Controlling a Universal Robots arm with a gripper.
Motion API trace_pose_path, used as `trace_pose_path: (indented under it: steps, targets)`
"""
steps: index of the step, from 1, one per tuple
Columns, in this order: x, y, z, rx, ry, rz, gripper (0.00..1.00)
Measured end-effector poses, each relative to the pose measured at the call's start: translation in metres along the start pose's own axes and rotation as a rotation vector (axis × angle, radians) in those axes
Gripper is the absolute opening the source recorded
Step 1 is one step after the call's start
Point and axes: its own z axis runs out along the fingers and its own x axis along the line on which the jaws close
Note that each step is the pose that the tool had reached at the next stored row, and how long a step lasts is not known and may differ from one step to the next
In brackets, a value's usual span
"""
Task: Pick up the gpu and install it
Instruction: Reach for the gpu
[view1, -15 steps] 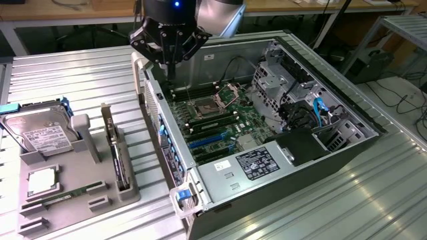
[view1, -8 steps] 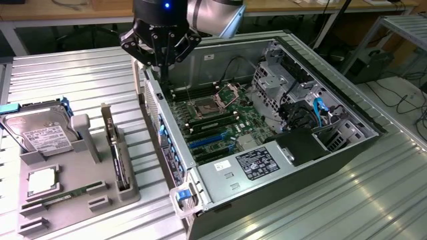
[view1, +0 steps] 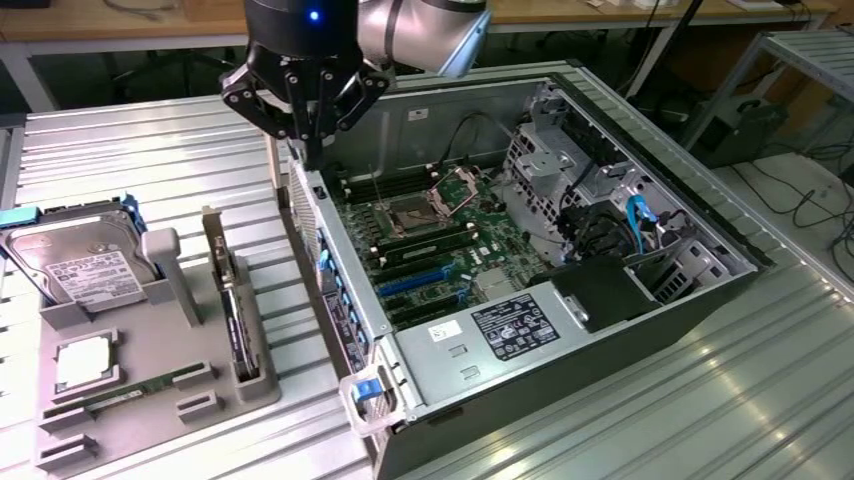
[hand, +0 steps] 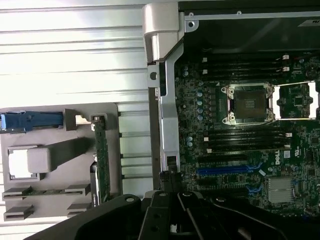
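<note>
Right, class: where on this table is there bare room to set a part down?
Bare table lies beyond the tray, at the exterior view's upper left, and again on that view's right of the case. Crowded: the tray itself, the case's inside, and the narrow strip between them beside the gpu.

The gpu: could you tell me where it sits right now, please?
The gpu stands on edge in the grey holder tray at the exterior view's left, between the hard drive and the computer case.

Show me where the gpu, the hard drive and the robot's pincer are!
gpu (view1: 240, 325), exterior view, on the card's dark side.
hard drive (view1: 88, 272), exterior view, on its white label.
pincer (view1: 304, 145), exterior view, midway between its fingertips.
</note>
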Motion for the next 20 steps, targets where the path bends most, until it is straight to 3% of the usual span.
trace_pose_path:
  steps: [11, 20]
  targets:
    - [0.014, -0.0163, -0.0009, -0.0008, 0.0005, -0.016, 0.11]
    - [0.040, -0.0201, -0.0018, -0.0012, 0.0008, -0.023, 0.11]
